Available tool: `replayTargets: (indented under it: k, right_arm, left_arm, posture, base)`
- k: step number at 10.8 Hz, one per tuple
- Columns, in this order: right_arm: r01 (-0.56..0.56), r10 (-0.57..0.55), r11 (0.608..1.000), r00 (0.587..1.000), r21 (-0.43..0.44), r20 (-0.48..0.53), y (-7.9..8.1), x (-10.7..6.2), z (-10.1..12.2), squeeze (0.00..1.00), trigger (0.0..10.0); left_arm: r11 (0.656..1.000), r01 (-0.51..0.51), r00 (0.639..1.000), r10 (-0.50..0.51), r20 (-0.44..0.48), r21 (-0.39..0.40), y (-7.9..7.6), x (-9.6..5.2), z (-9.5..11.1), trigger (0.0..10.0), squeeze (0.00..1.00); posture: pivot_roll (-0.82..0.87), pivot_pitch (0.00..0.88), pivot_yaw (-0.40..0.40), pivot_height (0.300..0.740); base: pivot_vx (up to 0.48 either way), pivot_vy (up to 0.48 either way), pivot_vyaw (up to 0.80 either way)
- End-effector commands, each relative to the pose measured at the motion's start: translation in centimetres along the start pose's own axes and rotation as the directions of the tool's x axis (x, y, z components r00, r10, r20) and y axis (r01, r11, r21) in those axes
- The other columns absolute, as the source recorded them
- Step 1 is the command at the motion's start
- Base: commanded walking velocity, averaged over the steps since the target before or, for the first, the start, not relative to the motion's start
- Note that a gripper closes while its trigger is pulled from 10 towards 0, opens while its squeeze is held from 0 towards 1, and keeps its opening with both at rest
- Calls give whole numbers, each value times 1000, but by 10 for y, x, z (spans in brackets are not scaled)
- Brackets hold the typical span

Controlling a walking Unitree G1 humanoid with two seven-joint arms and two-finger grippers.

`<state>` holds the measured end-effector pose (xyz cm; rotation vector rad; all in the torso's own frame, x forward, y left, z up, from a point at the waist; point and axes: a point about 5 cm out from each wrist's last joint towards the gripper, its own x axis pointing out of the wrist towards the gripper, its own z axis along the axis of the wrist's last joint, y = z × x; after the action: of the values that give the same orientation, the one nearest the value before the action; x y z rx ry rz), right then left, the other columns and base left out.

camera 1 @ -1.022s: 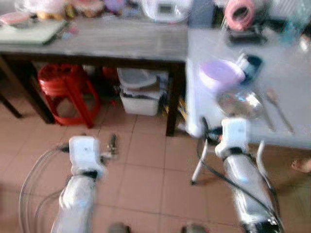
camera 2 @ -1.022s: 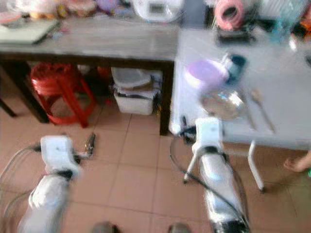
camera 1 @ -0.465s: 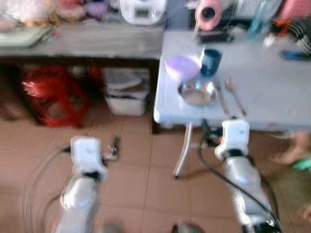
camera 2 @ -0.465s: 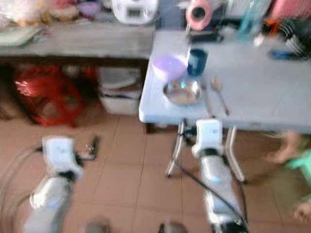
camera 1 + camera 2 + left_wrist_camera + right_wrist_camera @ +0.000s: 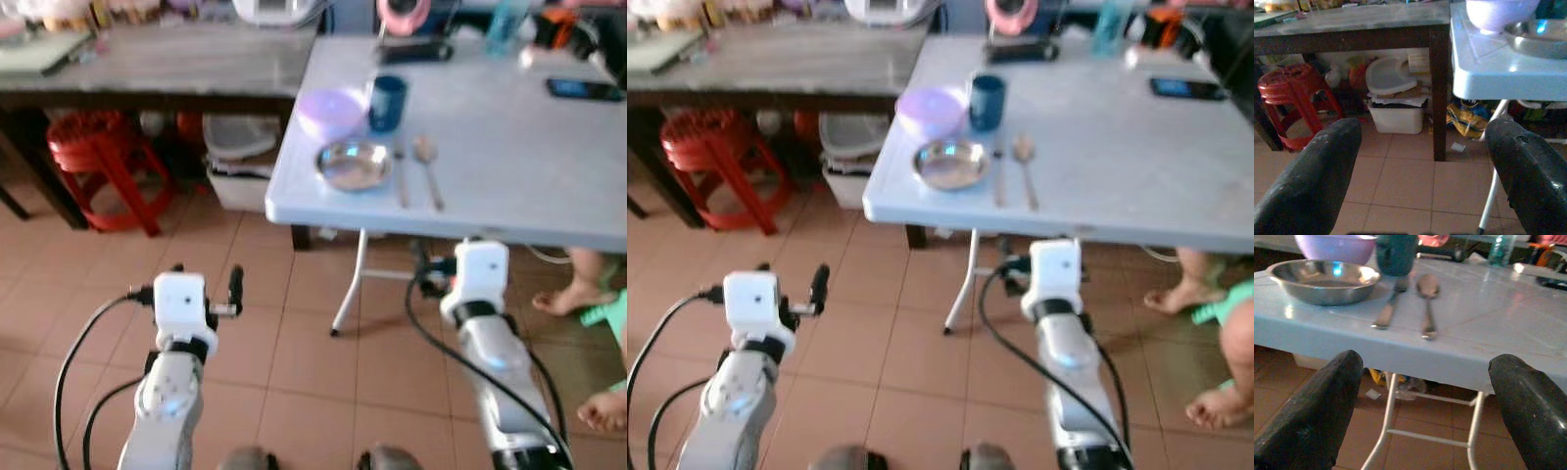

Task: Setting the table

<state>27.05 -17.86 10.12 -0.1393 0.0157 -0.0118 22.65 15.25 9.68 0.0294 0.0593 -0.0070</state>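
You are facing a white folding table point(image 5: 509, 147) on a tiled floor. Near its front left corner sits a metal plate point(image 5: 354, 164), with a lilac bowl point(image 5: 331, 111) just behind it toward the left edge and a dark blue cup point(image 5: 388, 102) beside the bowl. A fork point(image 5: 1388, 308) and a spoon point(image 5: 1426, 301) lie side by side just right of the plate, handles toward the front edge. Your right gripper point(image 5: 1422, 406) hovers just in front of the front edge, slightly above table height, its 2 fingers spread wide and empty. Your left gripper point(image 5: 1422, 166) hovers over the floor left of the table, fingers also spread, holding nothing. A person's bare feet point(image 5: 573, 294) stand under the table's right side.
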Motion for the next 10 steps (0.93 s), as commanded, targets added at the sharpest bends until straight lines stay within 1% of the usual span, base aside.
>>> replayTargets:
  k: [1,2,3,4,5,6,9,10]
  right_arm:
    - [-16,16,1000,1000,14,9,4,0,2,0,10000]
    - [-19,19,1000,1000,16,10,5,1,3,0,10000]
    - [-24,23,1000,1000,18,21,5,2,5,0,10000]
    - [-14,14,1000,999,7,29,4,2,6,0,10000]
    - [3,-3,1000,998,-1,63,0,2,13,0,10000]
    - [5,-4,1000,997,-3,75,-1,2,17,0,10000]
    - [-3,4,1000,996,-17,88,-1,2,20,0,10000]
    - [-5,8,1000,994,-27,107,0,2,24,0,10000]
  left_arm:
    - [1000,4,1000,-3,10,-3,6,-1,1,10000,0]
    - [1000,5,1000,-5,20,-15,6,-1,3,10000,0]
    - [999,26,999,-24,39,-43,3,0,6,10000,0]
    - [998,31,999,-29,43,-50,2,-1,7,10000,0]
    - [998,36,998,-32,56,-60,1,-1,11,10000,0]
    - [997,33,997,-29,69,-70,1,0,15,10000,0]
    - [996,36,997,-31,75,-80,1,1,16,10000,0]
    - [996,32,997,-26,74,-78,1,0,15,10000,0]
  posture:
    - [28,75,38,740]
    - [30,77,36,740]
    - [29,78,39,740]
    - [28,81,39,740]
    - [25,83,39,740]
    - [25,83,38,740]
    - [22,83,37,740]
    - [21,83,36,740]
  base:
    - [0,0,0]
    - [0,0,0]
    - [326,0,0]
    - [364,0,0]
    - [368,0,0]
    - [364,0,0]
    - [350,0,0]
    - [311,0,0]
